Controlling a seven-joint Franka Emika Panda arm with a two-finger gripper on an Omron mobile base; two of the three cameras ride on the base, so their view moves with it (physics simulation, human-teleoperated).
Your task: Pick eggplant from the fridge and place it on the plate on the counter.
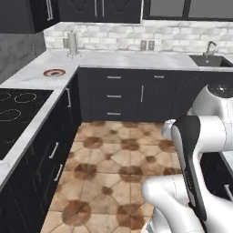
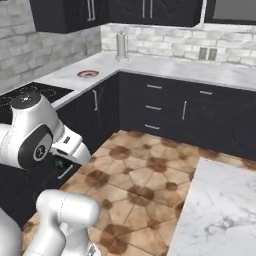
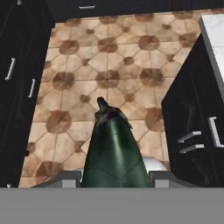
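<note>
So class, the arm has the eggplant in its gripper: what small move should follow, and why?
Probably carry it toward the plate on the counter. The gripper is shut on the eggplant, which hangs over the tiled floor, away from the plate.

Floor of tan octagonal tiles with brown rosette insets (image 1: 119,159) runs between black base cabinets with slim silver bar handles (image 1: 113,96). White brick backsplash (image 1: 118,38) along the rear wall; twin grey wall outlets (image 1: 147,45) set in it. Steel paper-towel holder (image 1: 72,44) upright in the corner. Dark sink with chrome faucet (image 1: 210,47) far right.
</note>
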